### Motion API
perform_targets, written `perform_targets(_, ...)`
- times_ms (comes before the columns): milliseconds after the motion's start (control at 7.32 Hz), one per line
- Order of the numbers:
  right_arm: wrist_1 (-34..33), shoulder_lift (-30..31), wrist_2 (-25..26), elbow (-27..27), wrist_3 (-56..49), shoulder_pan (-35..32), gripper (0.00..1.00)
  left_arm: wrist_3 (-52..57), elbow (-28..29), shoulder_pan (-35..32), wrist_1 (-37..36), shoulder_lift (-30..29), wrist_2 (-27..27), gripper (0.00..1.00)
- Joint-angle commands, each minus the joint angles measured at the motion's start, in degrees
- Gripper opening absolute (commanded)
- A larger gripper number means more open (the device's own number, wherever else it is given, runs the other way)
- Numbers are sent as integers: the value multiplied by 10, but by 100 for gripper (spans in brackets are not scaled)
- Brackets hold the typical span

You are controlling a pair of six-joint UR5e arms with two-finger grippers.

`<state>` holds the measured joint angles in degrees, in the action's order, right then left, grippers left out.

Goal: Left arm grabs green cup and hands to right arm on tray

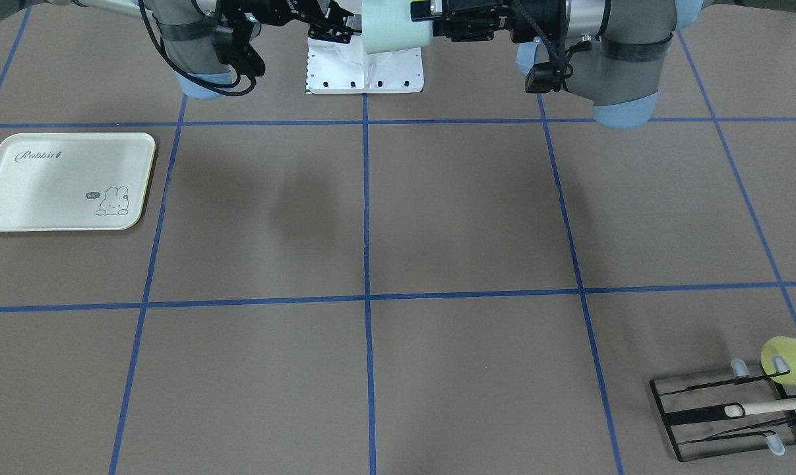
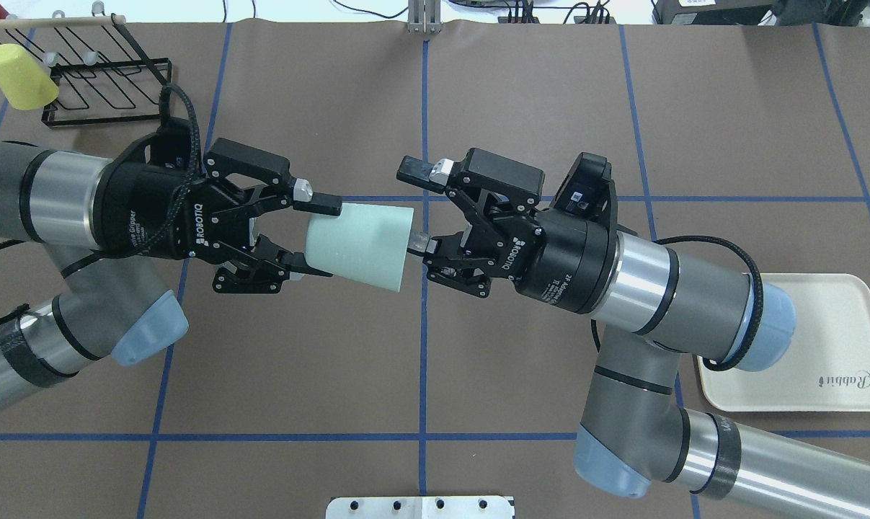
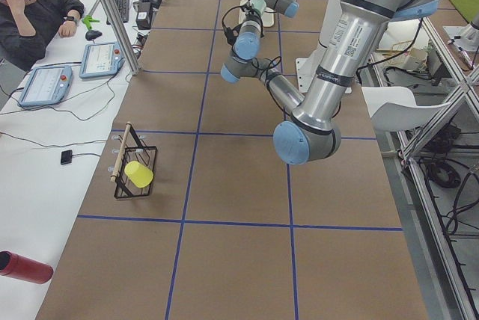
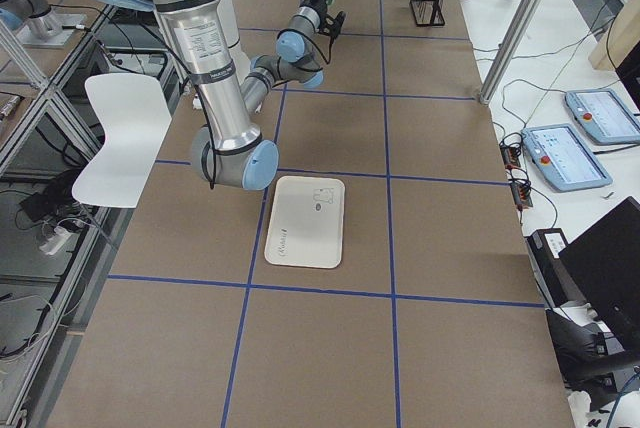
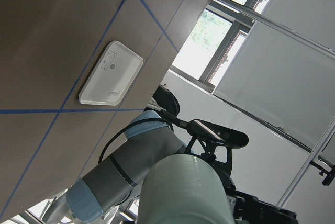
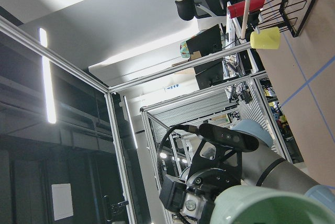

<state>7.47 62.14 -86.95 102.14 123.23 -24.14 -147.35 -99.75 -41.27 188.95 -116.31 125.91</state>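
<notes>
My left gripper [image 2: 318, 239] is shut on the narrow end of the pale green cup [image 2: 359, 245] and holds it on its side, high above the table's middle. The cup's wide mouth faces my right gripper [image 2: 416, 205]. That gripper is open, with one finger above the cup's rim and the other right at the mouth. In the front view the cup [image 1: 394, 26] sits between the left gripper [image 1: 432, 20] and the right gripper [image 1: 341, 28]. The cream Rabbit tray [image 2: 831, 324] lies flat under the right arm's elbow and also shows in the front view [image 1: 64, 181].
A black wire rack [image 2: 103, 79] with a yellow cup [image 2: 20, 76] hung on it stands at the far left corner, also in the front view [image 1: 727, 415]. The white robot base plate [image 1: 365, 66] is at the near edge.
</notes>
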Motion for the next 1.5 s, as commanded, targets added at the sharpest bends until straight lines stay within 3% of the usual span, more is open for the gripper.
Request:
perform_targets(0,0,2,-1,1,-1,2,85,0,-3,1,0,-1,1,0)
perform_targets(273,0,2,0,1,-1,2,83,0,-3,1,1,-1,1,0)
perform_targets(819,1,4,-2,1,-1,5,45,1,-2,1,1,-1,1,0)
perform_targets(1365,4,7,-5,3,-32,7,44,2,0,1,0,0,2,0)
